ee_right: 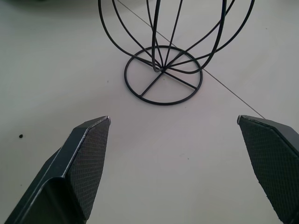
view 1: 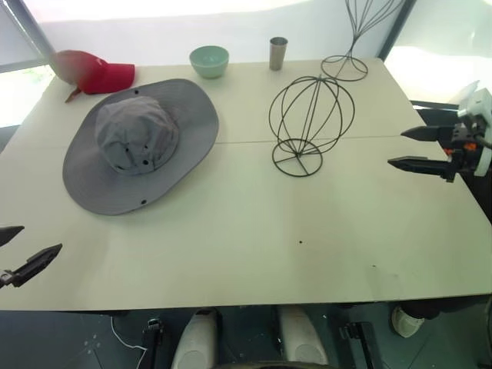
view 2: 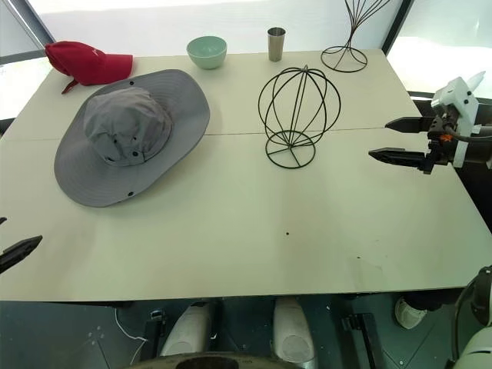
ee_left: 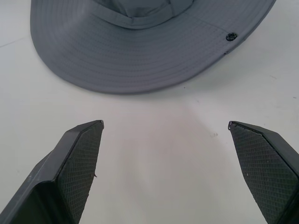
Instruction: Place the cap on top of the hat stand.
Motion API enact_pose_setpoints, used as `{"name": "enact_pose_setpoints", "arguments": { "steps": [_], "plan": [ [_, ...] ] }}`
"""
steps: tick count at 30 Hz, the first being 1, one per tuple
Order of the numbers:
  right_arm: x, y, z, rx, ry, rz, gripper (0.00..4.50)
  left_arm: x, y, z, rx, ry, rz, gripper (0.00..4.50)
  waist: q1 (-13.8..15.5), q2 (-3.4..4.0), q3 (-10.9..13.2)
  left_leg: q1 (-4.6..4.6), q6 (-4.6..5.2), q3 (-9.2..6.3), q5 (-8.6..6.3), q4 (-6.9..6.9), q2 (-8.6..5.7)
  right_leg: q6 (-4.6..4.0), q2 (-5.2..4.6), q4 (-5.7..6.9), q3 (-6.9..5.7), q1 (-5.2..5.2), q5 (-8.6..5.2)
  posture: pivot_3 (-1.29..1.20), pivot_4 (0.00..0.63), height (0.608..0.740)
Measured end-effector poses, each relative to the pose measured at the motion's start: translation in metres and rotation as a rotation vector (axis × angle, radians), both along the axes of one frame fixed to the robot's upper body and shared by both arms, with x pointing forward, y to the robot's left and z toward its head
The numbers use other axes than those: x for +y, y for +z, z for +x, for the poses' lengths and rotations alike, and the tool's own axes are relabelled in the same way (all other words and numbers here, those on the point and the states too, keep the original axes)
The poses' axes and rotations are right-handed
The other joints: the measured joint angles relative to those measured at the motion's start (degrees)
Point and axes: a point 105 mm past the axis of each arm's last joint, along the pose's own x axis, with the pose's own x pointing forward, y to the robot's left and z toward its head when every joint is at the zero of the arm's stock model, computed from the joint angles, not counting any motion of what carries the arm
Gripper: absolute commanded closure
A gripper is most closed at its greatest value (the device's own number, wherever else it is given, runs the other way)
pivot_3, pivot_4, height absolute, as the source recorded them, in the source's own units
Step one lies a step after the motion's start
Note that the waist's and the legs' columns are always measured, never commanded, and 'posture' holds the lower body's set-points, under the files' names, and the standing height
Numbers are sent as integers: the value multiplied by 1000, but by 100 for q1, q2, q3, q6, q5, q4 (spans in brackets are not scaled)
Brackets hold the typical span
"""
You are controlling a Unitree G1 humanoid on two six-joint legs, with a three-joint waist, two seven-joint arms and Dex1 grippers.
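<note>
On the table (view 1: 231,254) there are two pieces of headwear: one grey wide-brimmed hat (view 1: 138,142) at about ten o'clock from the table's middle, and one red baseball cap (view 1: 96,74) at about eleven. There are two wire stands: one short globe-shaped hat stand (view 1: 310,123) at about one o'clock, and one taller thin-stemmed stand (view 1: 350,46) further out at one. One green bowl (view 1: 209,61) and one metal cup (view 1: 278,53) sit near twelve. Two grippers show: one left gripper (view 1: 15,254) at eight, one right gripper (view 1: 415,147) at three.
</note>
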Motion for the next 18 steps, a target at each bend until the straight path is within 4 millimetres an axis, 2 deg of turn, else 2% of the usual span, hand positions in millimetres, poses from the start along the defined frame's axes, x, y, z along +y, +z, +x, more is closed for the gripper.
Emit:
{"name": "enact_pose_setpoints", "arguments": {
  "steps": [14, 18],
  "plan": [
    [-2, -4, 0, -8, 4, -2, 38, -2, 12, 11, -56, -17, 10, 0, 0, 0, 0, 1, 0, 1, 0, 1, 0, 2, 0, 4, 0, 0, 1, 0, 150, 740],
    [-2, -5, -1, 27, 2, 27, 38, -17, 25, 23, -84, -91, 44, 0, 18, 0, 0, 0, 0, 0, 0, 5, 0, 2, 0, 7, 0, 1, 1, 0, 150, 740]
  ]
}}
